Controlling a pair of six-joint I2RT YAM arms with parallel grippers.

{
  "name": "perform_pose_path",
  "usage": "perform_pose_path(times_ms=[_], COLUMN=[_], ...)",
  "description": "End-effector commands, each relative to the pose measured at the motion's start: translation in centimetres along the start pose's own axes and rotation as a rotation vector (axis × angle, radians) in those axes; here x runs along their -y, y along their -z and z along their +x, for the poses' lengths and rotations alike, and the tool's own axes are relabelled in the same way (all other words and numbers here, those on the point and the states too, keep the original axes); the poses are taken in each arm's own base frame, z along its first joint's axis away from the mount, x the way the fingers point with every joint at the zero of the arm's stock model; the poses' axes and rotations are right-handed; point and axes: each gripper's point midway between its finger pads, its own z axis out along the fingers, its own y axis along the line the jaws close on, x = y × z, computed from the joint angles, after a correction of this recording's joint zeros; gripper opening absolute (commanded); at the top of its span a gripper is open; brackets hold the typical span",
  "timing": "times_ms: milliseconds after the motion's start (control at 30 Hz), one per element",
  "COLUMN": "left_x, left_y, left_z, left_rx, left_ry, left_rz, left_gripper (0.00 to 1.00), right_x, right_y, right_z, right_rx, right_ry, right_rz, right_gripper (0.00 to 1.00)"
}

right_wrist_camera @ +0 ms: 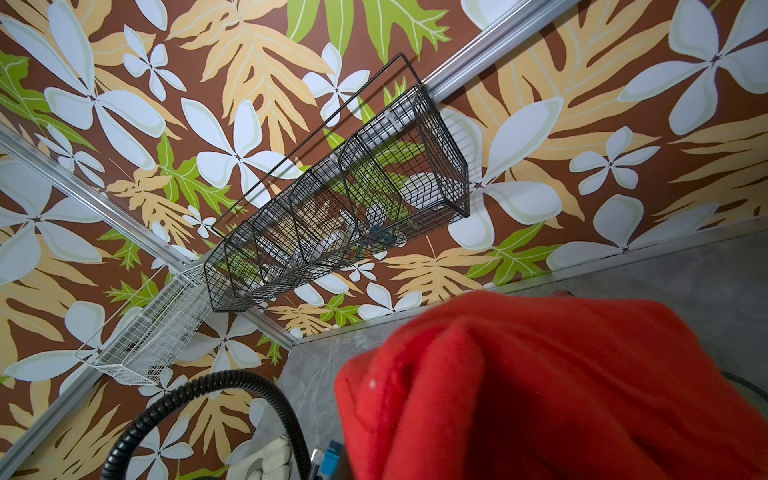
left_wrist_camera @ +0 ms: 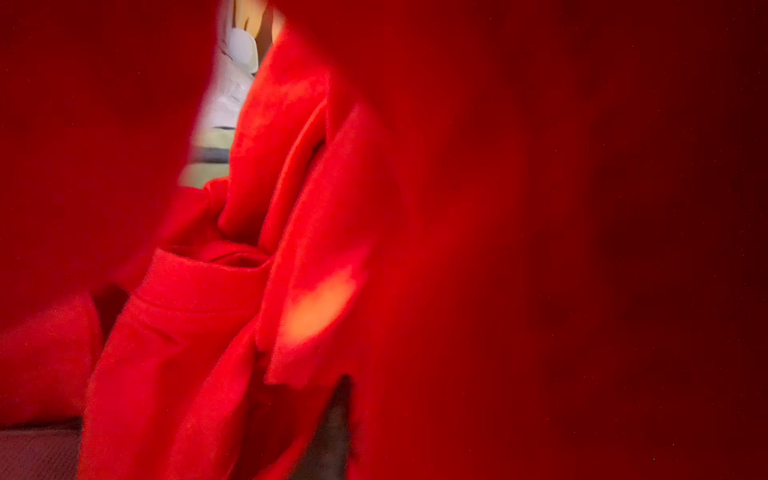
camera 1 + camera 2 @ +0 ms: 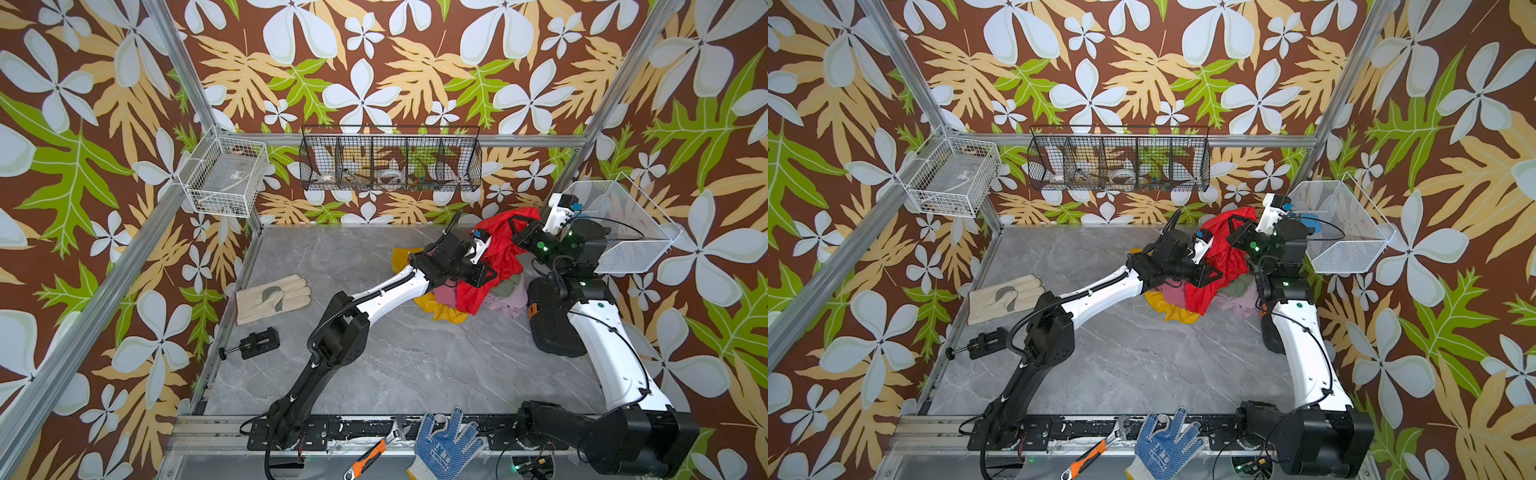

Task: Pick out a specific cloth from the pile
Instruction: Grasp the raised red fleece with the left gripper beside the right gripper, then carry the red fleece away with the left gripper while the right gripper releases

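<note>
**Red cloth in the right jaws, tail resting on the heap**

Only the right jaws are closed. The right jaws hold the cloth (image 3: 500, 245) bunched at its high end, and its red folds spill over them in the right wrist view. The left jaws are still closing on its middle. Red fills the left wrist view, so we judge they are about to pinch it, though the bite itself is hidden.

The cloth's lower tail drapes over the pile (image 3: 505, 291), touching pink and mustard pieces just right of the desk's middle. We should raise both arms together, straight up, until the tail hangs free. No neighbour should ride along, and thin, glossy fabric may slip.

Beside the right arm, the white mesh basket (image 3: 631, 253) shows us something blue inside. The black wire basket (image 3: 471, 164) on the back wall holds tape rolls and small oddments. The white wire basket (image 3: 220, 203) holds what looks like a clear box.
</note>
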Motion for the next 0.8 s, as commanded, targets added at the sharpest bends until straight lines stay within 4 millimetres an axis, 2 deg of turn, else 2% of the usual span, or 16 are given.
perform_pose_path(times_ms=[0, 167, 300, 467, 600, 767], left_x=[1.1, 3.3, 4.9, 6.2, 7.7, 9.9], left_y=[2.1, 5.1, 6.9, 8.6, 10.8, 14.2], left_z=[-3.7, -7.0, -8.8, -10.1, -12.0, -14.8], left_rx=[0.112, 0.21, 0.263, 0.307, 0.368, 0.473], left_ry=[-0.03, -0.07, -0.074, -0.081, -0.114, -0.207], left_rz=[-0.035, -0.026, -0.004, 0.018, 0.025, 0.023], left_gripper=[0.0, 0.0, 0.0, 0.0, 0.0, 0.0], right_x=[-0.5, 1.1, 3.2, 5.2, 5.7, 6.8], right_y=[0.2, 1.0, 1.4, 1.5, 2.3, 2.5], right_z=[-0.6, 0.2, 0.9, 2.3, 2.2, 2.4], right_rx=[0.029, 0.014, -0.003, -0.063, -0.048, -0.055], right_ry=[0.034, 0.106, 0.133, 0.174, 0.212, 0.228], right_rz=[-0.014, 0.072, 0.171, 0.253, 0.29, 0.343], right_gripper=[0.0, 0.04, 0.24, 0.43, 0.57, 0.68])
